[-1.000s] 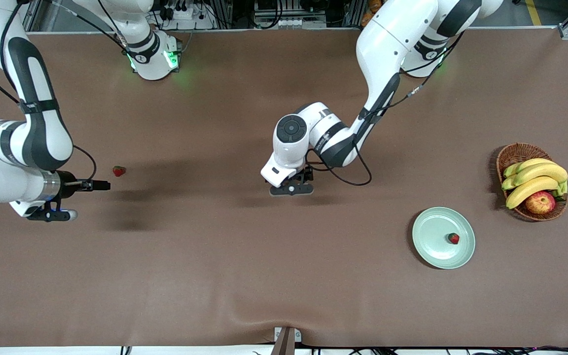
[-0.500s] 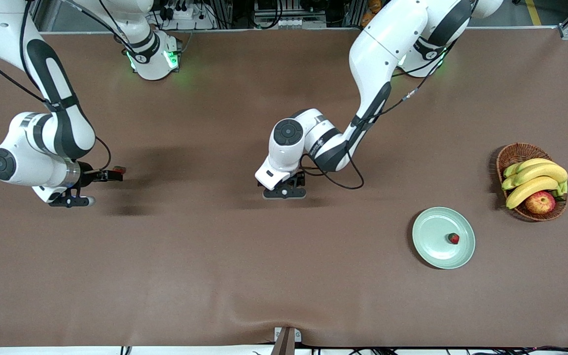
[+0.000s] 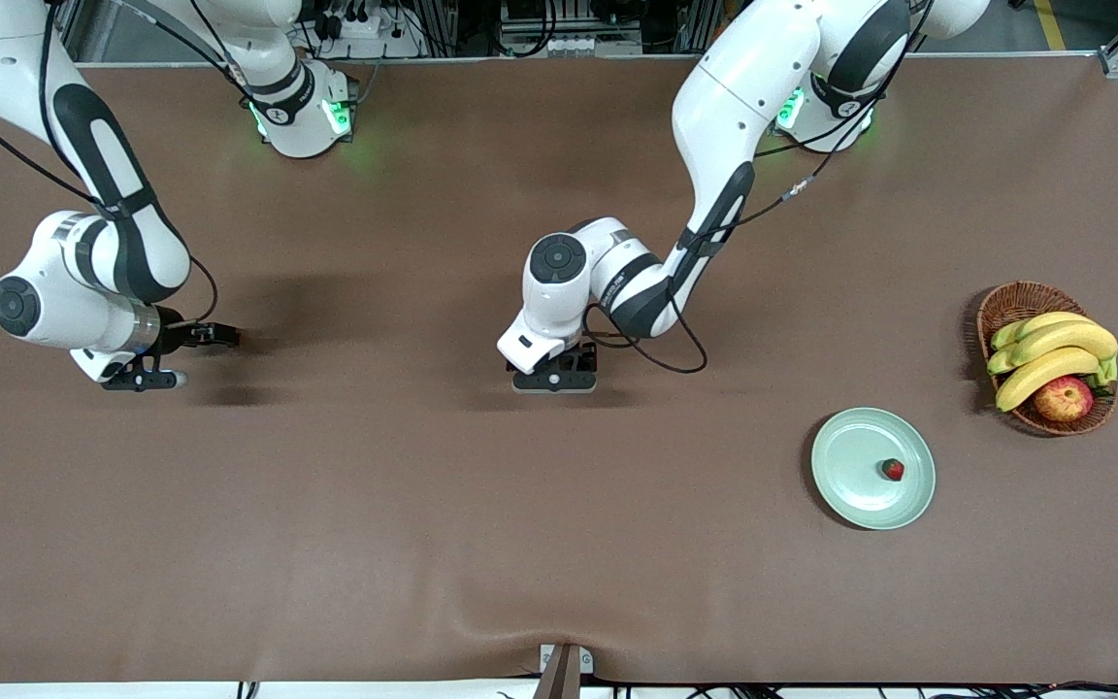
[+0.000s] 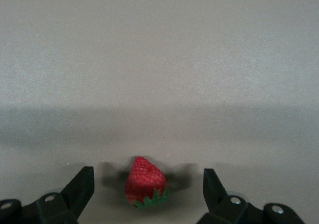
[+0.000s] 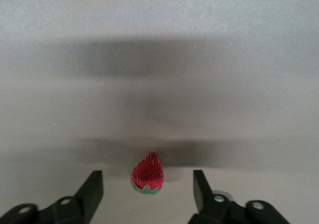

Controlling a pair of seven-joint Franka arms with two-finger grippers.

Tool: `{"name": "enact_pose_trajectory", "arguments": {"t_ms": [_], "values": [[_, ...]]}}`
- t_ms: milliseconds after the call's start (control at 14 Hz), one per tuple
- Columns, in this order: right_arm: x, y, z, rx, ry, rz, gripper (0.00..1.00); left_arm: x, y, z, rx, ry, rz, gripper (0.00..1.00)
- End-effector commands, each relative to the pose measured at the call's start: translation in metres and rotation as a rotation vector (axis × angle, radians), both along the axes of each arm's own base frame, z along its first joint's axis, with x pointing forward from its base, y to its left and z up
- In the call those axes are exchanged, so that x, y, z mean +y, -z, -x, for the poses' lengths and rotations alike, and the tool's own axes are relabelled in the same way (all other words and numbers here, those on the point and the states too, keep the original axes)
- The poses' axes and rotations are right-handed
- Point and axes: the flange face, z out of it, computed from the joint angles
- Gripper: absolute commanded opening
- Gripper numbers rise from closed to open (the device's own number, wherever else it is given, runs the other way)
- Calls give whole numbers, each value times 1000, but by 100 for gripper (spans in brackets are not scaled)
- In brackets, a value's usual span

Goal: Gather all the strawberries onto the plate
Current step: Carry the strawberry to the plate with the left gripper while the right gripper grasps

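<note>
Grippers: left gripper (image 4: 144,186) open astride a berry (image 4: 145,182); right gripper (image 5: 147,188) open astride another berry (image 5: 147,173).
Plate (image 3: 850,456): holds one strawberry (image 3: 894,470).

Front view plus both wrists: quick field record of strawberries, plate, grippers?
plate: holds one strawberry
left gripper: open, low at table's middle, around a second strawberry, apart from it
right gripper: open, low at the right arm's end, around a third strawberry, apart from it
basket: bananas, apple, beside plate

One strawberry (image 3: 894,470) lies on the plate (image 3: 850,456). The basket (image 3: 1010,303) sits beside the plate, toward the left arm's end of the bench (image 3: 423,544).
</note>
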Motion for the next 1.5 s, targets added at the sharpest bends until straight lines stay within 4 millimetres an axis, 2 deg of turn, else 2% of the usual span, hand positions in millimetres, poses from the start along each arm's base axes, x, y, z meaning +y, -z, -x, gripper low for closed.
{"name": "enact_pose_trajectory", "arguments": {"t_ms": [0,143,214,357,429,643,786,857,929,1071,1357,1429], "values": [[5,0,11,-10,-32,7,66,-4,-1,-4,-14,-4,5,84],[5,11,17,-22,-29,11,65,-3,-1,-4,-10,-8,7,62],[5,15,19,-19,-27,10,64,-3,-1,-4,-8,-21,9,46],[5,17,20,-16,-27,9,60,-5,-1,-2,-6,-64,14,6],[2,20,21,-13,-21,8,52,-5,-4,-1,-6,-73,17,0],[4,22,21,-13,-25,8,32,-6,-6,0,-4,-79,19,0],[5,22,21,-13,-27,8,22,0,-28,-11,-14,-98,28,0],[6,22,20,-13,-32,7,13,15,-41,-26,-12,-128,23,0],[6,21,19,-13,-32,7,9,33,-60,-43,-6,-168,22,0],[7,12,16,-13,-29,8,4,70,-85,-71,29,-259,7,0],[9,-32,-15,52,-24,-18,0,174,-109,-125,83,-462,-80,0],[12,-45,-24,65,-24,-21,0,207,-113,-143,86,-503,-83,0]]}}
